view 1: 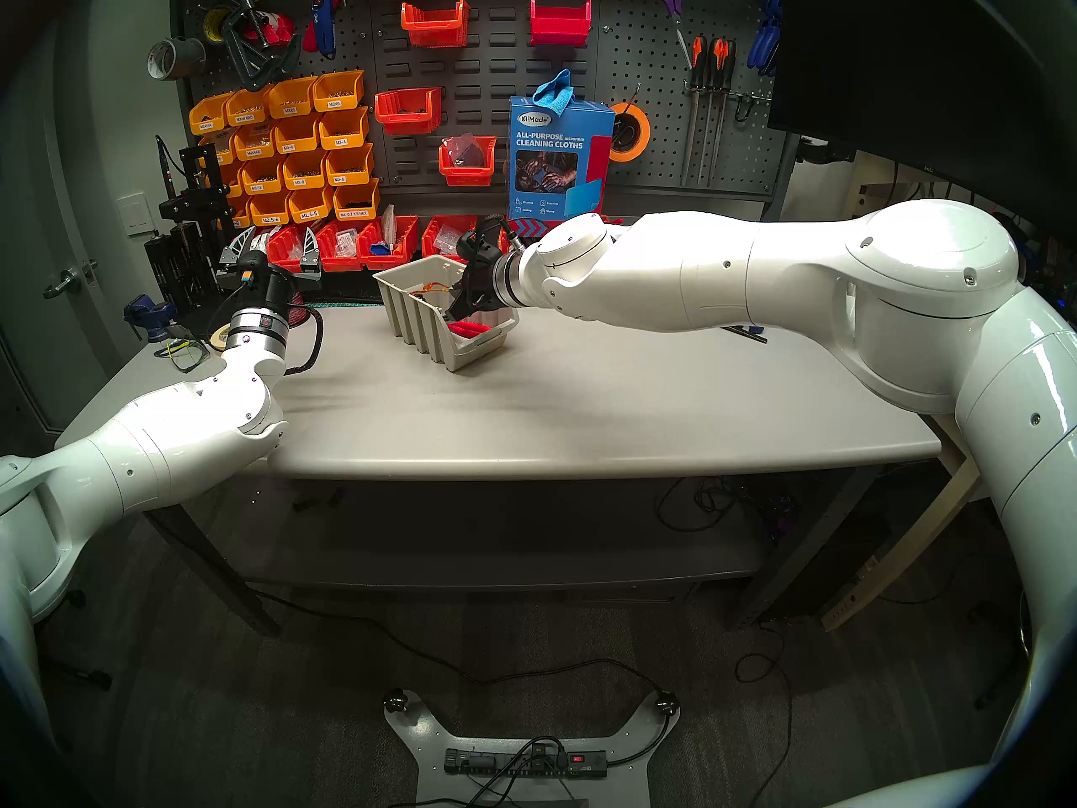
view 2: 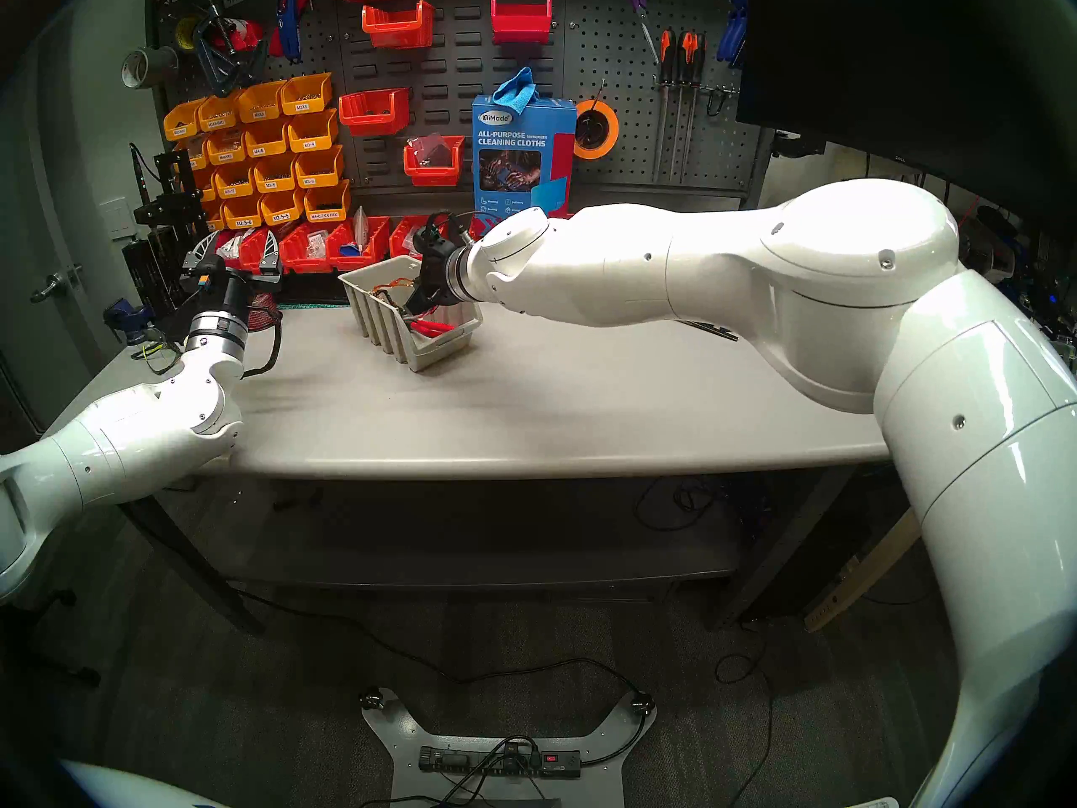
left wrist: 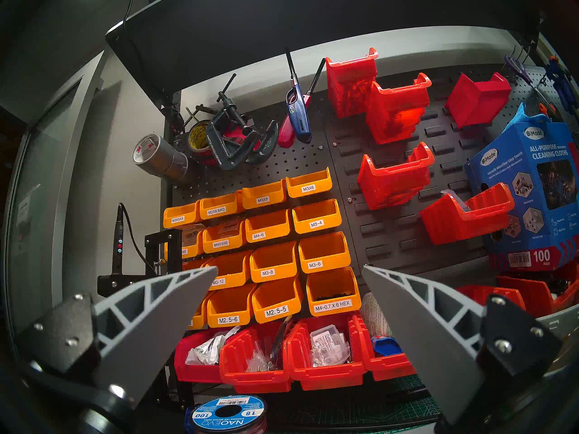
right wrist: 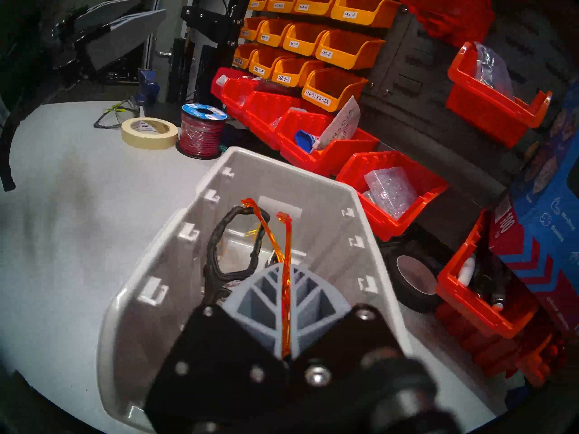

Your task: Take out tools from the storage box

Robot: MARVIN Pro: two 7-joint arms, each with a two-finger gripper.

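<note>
Safety glasses point(view 1: 428, 291), one of the tools to come out, are pinched by the right gripper point(view 1: 457, 306) just above the beige storage box point(view 1: 408, 314) on the table point(view 1: 583, 404); from the head's left eye, red-handled pliers point(view 1: 469, 327) lie in the box right below the closed fingers, so neither tool is out yet, and I judge the first removal is just under way. Far off to the side of that gripper, the left gripper point(view 1: 278, 247) hangs with fingers spread wide, holding nothing. The head's right eye shows the same: the right gripper point(view 2: 416, 305) shut over the box point(view 2: 373, 317), the pliers point(view 2: 434, 327) beneath it near the low front lip. The left wrist view shows only its own splayed fingers point(left wrist: 163, 311) aimed at wall bins of orange point(left wrist: 324, 251) and red point(left wrist: 326, 358), the latter holding bagged hardware. The right wrist view is clearest: an orange arm of the glasses point(right wrist: 285, 280) is clamped between the shut fingers, the black frame point(right wrist: 225, 251) hanging ahead of them inside the box point(right wrist: 175, 255). Beyond the box sit a tape roll point(right wrist: 149, 132) and wire spool point(right wrist: 202, 131).
</note>
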